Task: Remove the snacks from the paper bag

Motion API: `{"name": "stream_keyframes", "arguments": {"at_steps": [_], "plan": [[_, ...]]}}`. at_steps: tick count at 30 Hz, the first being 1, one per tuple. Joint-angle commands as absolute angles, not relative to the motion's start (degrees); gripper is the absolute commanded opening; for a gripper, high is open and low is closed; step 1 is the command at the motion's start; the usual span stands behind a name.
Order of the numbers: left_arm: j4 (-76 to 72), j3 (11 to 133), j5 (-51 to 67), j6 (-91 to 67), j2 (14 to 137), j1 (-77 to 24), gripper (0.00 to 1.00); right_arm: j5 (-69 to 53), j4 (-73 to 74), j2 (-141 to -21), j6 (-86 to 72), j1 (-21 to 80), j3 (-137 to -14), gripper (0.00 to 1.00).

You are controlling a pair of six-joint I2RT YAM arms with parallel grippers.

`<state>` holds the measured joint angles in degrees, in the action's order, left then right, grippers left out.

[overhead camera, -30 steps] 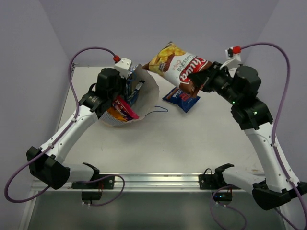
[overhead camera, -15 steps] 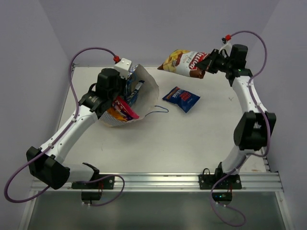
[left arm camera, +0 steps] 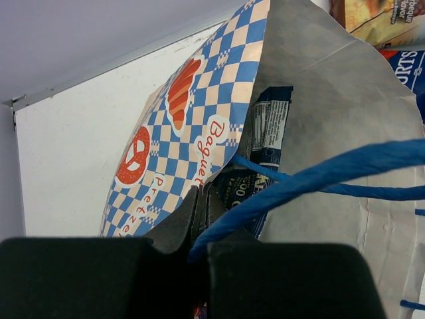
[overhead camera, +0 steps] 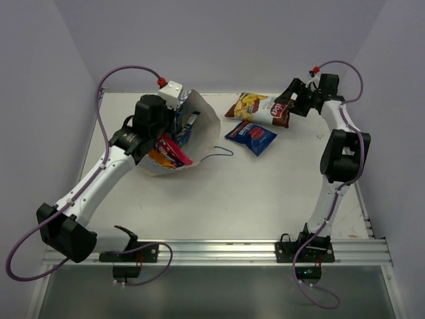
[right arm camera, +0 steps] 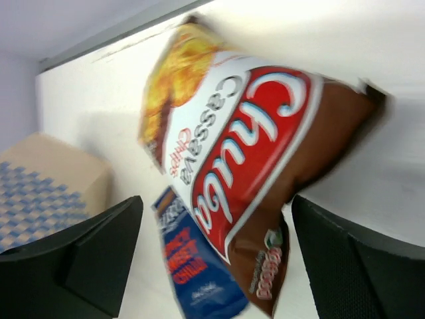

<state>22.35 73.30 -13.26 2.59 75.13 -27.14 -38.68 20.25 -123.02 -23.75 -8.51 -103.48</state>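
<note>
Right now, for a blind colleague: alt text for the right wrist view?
The open right end effector flanks a brown, red and white foil cassava-chip packet. A small blue foil packet lies beside it, a blue-checkered paper bag at left.

Top external camera: fixed above and behind the arm bases, facing down and forward over the whole counter [overhead camera: 265, 193]. Left wrist camera: very close, looking over the left fingers [left arm camera: 73, 279] into the paper bag [left arm camera: 192, 133] mouth. Right wrist camera: close, looking between the right fingers [right arm camera: 73, 259] at the cassava chips packet [right arm camera: 232, 153]. All three views share that packet and the bag.
</note>
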Motion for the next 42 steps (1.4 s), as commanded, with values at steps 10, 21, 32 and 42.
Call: {"name": "stream_keyframes", "arguments": {"at_steps": [10,21,32,42], "plan": [[23.9,72.8,-13.4,2.6,73.1,-27.1,0.0,2.3,36.5,-87.9,-27.2,-3.6,-92.7,0.99],[23.1,73.6,-13.0,2.0,73.4,-27.1,0.0,6.5,19.0,-76.1,-49.2,30.3,-76.5,0.99],[24.8,74.0,-11.4,1.7,71.6,-27.1,0.0,5.9,15.4,-102.4,-58.5,42.5,-94.0,0.97],[25.2,73.3,-11.4,1.8,71.2,-27.0,0.0,1.1,8.4,-116.1,-61.4,42.6,-97.1,0.77]]}}
